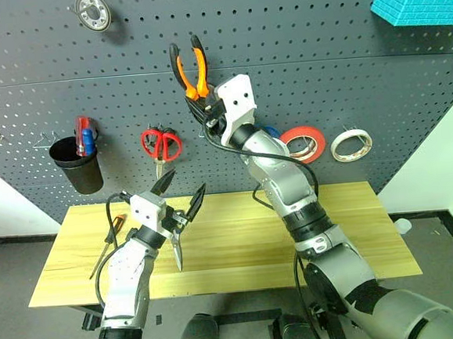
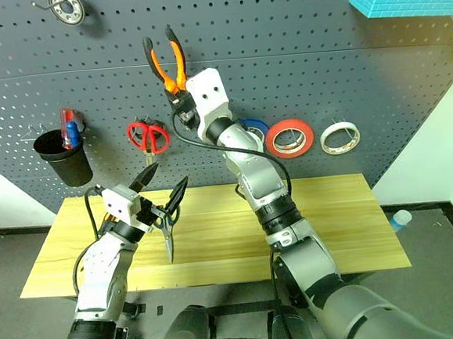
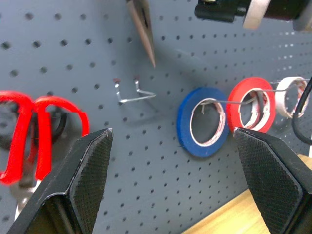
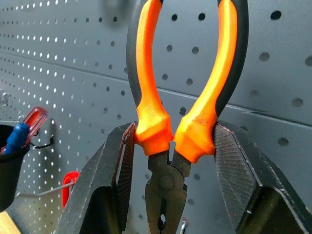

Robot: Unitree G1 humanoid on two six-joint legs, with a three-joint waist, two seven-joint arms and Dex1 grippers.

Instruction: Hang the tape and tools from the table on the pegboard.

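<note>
Right gripper (image 1: 205,100): closed on the needle-nose pliers (image 1: 189,69) at the neck, handles up, raised against the pegboard (image 1: 296,62) at about 12 o'clock from the table (image 1: 357,230). Left gripper (image 1: 180,195): fingers spread wide, holding nothing, over the table's far-left part. Red tape (image 1: 304,143): already on the board, between the blue roll (image 3: 201,122) and the white roll (image 1: 351,145), at roughly 3 o'clock from the pliers. On the table: dark-handled scissors (image 1: 176,244) just under the left gripper, and the screwdriver (image 1: 107,243) at 9 o'clock from them. Risks, as judged: the grip sits low on the pliers, so they may pivot or slip when a handle meets a hook; a missed hook would drop them onto the table. The bare wire hook (image 3: 134,92) lies below the pliers' nose, so the handles need lowering to reach it. Nearby: red-handled scissors (image 1: 160,145), black cup (image 1: 79,167) holding tools, round fitting (image 1: 92,11), teal tray (image 1: 421,1).
</note>
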